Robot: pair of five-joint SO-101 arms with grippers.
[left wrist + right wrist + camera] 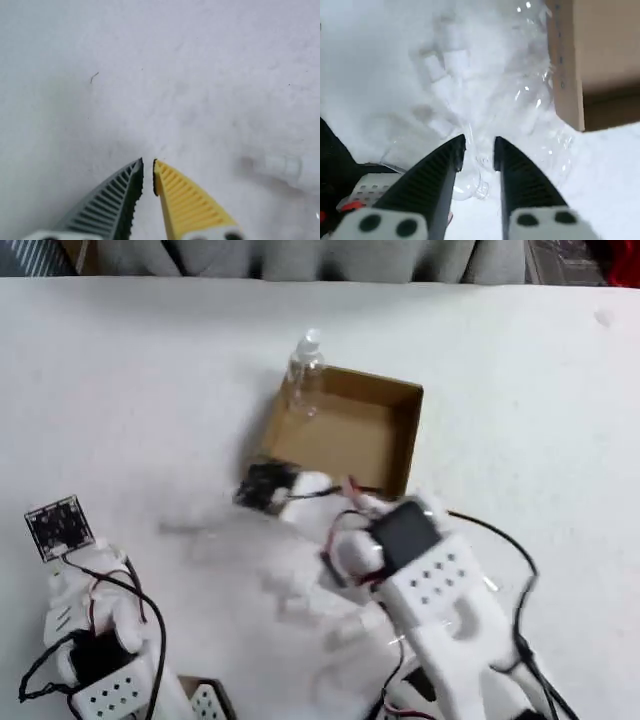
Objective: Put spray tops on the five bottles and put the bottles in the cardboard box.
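The white table (150, 370) takes up most of what I see, and the open box (350, 435) sits near its middle. The right arm (440, 600) stretches from the near edge toward the box's near left corner. The left arm (95, 640) is folded low at the near left, well apart from the box. On the table between the arms, just short of the box, lies a loose cluster of clear bottles (285, 580). In the right wrist view they lie jumbled beside the box wall (565, 65), with white pieces among them that I cannot make out. One more bottle (303, 375) stands upright at the box's far left corner with a spray top (310, 340) on it. Whether it is inside the wall or just outside I cannot tell. The right gripper (479, 147) hangs low over the nearest clear plastic, by the box's corner, but I cannot tell whether it has hold of anything. The left gripper (148, 172) is closed and empty, its grey and yellow fingers (182, 200) tip to tip over bare table.
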